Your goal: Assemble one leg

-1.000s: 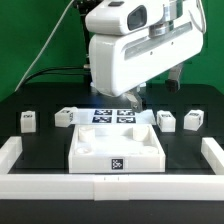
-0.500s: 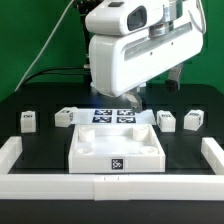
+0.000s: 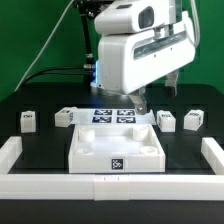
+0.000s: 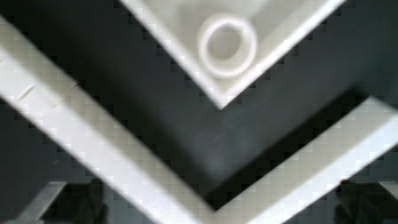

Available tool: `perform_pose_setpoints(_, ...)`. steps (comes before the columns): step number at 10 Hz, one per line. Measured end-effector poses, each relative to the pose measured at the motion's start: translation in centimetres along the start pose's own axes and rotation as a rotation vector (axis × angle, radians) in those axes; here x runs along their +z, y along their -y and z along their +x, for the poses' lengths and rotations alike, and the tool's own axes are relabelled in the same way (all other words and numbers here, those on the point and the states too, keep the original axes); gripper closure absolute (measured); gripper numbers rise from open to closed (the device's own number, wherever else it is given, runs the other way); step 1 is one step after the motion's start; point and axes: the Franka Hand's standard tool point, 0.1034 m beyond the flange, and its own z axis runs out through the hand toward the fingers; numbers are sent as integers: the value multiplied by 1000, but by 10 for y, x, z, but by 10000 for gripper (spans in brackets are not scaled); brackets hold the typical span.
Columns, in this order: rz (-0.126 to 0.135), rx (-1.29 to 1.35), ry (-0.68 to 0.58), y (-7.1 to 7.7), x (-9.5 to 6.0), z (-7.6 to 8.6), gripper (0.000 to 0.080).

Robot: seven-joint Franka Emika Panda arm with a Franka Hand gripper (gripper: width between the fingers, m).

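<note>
- Hand has turned a little and sunk slightly; the parts on the table lie unchanged
- nearest leg lies on its side on the table near the tray-like piece, on the exterior view's right; probably light, stiff and smooth; pinch two flat opposite sides at mid-height
- jaws hang near the tray-like piece's front-right corner; seemingly wide apart, holding nothing

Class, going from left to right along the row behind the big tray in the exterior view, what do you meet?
far-left leg → wider white block → marker board → inner right leg → far-right leg
</note>
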Motion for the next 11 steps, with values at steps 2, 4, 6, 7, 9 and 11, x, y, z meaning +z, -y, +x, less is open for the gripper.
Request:
perform_pose_setpoints(2, -18, -137, 54, 12, 12, -10, 150)
perform_pose_setpoints(4, -2, -162, 88, 16, 15, -15, 150)
perform_pose_setpoints(6, -1, -161, 89, 16, 15, -16, 150)
perform_pose_setpoints(7, -1, -161, 89, 16, 15, -16, 150)
perform_pose_setpoints(9, -48, -260, 57, 17, 22, -22, 150)
perform_pose_setpoints(11, -111, -496, 44, 43, 44, -54, 150)
